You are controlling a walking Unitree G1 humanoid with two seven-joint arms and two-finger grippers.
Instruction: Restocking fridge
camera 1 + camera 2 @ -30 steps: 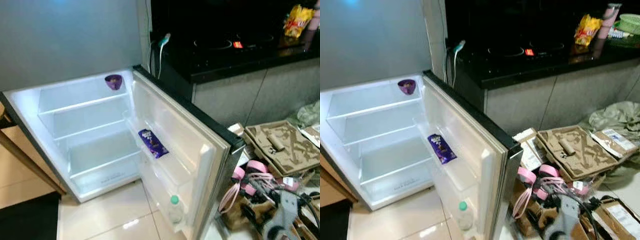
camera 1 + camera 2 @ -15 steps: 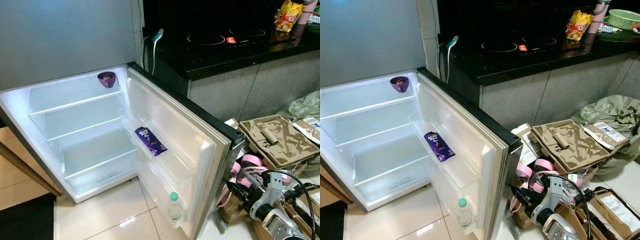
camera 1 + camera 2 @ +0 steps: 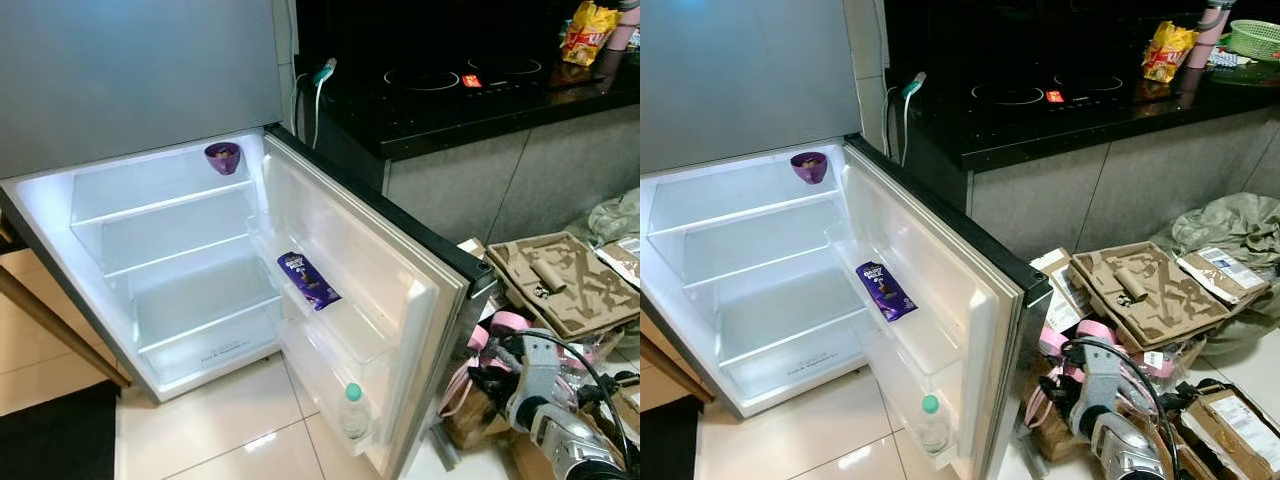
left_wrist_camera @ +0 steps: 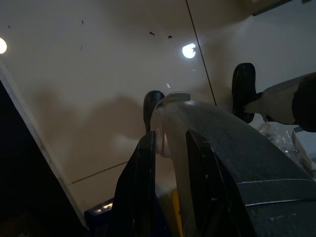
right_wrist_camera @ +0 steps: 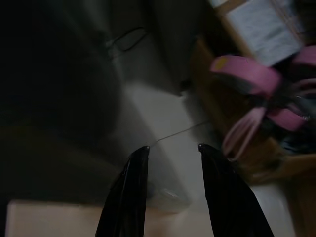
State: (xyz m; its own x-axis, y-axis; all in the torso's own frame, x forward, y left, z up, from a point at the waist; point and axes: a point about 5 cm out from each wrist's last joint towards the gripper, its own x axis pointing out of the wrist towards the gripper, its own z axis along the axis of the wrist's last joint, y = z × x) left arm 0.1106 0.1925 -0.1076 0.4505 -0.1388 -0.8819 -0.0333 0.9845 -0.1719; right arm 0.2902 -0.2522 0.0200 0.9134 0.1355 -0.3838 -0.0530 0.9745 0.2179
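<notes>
The fridge [image 3: 60, 225] stands open with bare lit shelves. A purple cup [image 3: 222, 157] sits at the back of the top shelf. On the open door [image 3: 400, 300], a purple chocolate bar [image 3: 308, 281] lies in the middle rack and a green-capped bottle [image 3: 351, 410] stands in the bottom rack. My right arm [image 3: 1102, 400] reaches low beside the door's edge. Its gripper [image 5: 170, 148] is open, with only floor between the fingers. My left gripper [image 4: 169, 140] hangs over the tiled floor.
A black counter [image 3: 1090, 110] with a hob runs right of the fridge, with a yellow snack bag [image 3: 1167, 50] on it. Cardboard packing [image 3: 1140, 295], pink straps [image 3: 1090, 335] and boxes crowd the floor at right. A dark mat [image 3: 55, 440] lies at lower left.
The head view has swung a little. My right arm has come slightly higher into the lower right corner. The things in the fridge have not moved.
</notes>
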